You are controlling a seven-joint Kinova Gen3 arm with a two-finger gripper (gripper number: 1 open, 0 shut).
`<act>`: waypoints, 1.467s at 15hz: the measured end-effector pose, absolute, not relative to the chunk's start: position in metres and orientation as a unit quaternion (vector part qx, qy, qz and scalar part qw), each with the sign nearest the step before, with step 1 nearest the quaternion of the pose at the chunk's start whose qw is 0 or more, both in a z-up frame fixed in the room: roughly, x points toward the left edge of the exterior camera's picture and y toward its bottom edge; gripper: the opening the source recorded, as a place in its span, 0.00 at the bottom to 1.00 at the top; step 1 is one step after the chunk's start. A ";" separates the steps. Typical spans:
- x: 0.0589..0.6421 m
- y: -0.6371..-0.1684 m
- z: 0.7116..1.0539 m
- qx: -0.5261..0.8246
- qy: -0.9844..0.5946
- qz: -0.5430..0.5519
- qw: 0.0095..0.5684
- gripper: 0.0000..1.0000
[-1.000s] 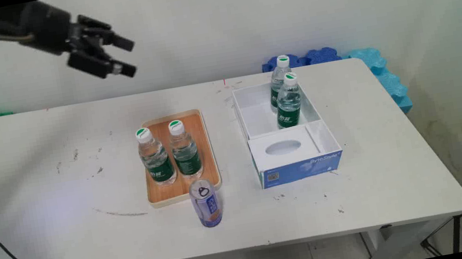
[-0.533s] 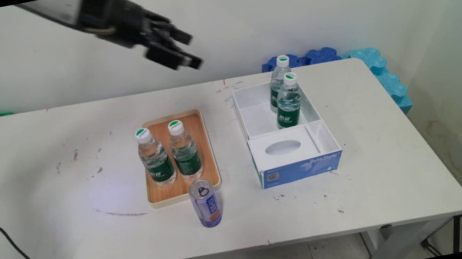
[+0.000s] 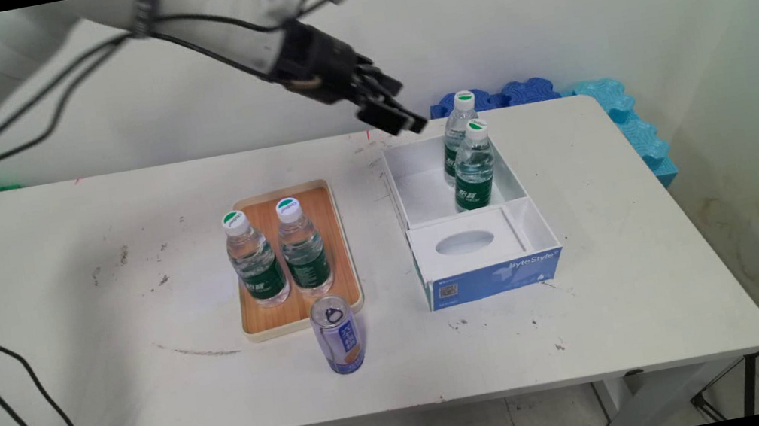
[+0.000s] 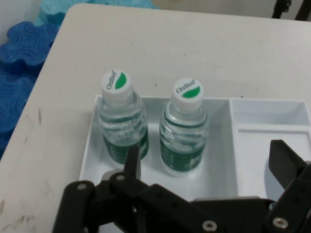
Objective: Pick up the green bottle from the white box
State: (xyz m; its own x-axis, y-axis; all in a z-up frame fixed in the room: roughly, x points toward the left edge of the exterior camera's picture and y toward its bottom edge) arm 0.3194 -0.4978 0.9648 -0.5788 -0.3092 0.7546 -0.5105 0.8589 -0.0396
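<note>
Main view: black two-finger gripper [image 3: 403,120] hangs in the air above the far-left corner of the white open cardboard box with a blue front panel [image 3: 488,276], angled down toward it. Jaws spread wide, nothing between them; the hand view shows one finger [image 4: 132,162] at left and the other at right, with both bottles ahead of the gap.

Two clear plastic water bottles with green labels and white caps stand upright in the box's far compartment, close side by side: far one [image 3: 457,130] [image 4: 120,121], near one [image 3: 475,167] [image 4: 184,128]. Near compartment holds a white insert with an oval cut-out [image 3: 466,242].

On the wooden tray with a pale rim [image 3: 343,249], well apart to the left, two more such bottles [image 3: 254,259] [image 3: 302,246], upright. A blue-and-orange drink can [image 3: 339,335] stands on the white table [image 3: 624,266] just in front of the tray.

Risk, as a judgement: the bottles sit so close that a descending finger could strike a cap or shoulder and tip one against its neighbour; the box wall could also catch a finger.
</note>
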 end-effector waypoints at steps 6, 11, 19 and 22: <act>0.276 -0.533 0.907 0.249 -0.877 0.122 0.393 1.00; 0.252 -0.549 0.873 0.256 -0.875 0.117 0.393 1.00; 0.234 -0.557 0.845 0.254 -0.877 0.113 0.393 1.00; 0.230 -0.559 0.839 0.251 -0.877 0.114 0.393 0.00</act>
State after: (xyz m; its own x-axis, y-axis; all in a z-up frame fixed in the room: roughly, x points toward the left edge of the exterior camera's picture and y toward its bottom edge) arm 0.2300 -0.5595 0.8393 -0.5645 -0.3509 0.7471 -0.5306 0.8476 -0.0028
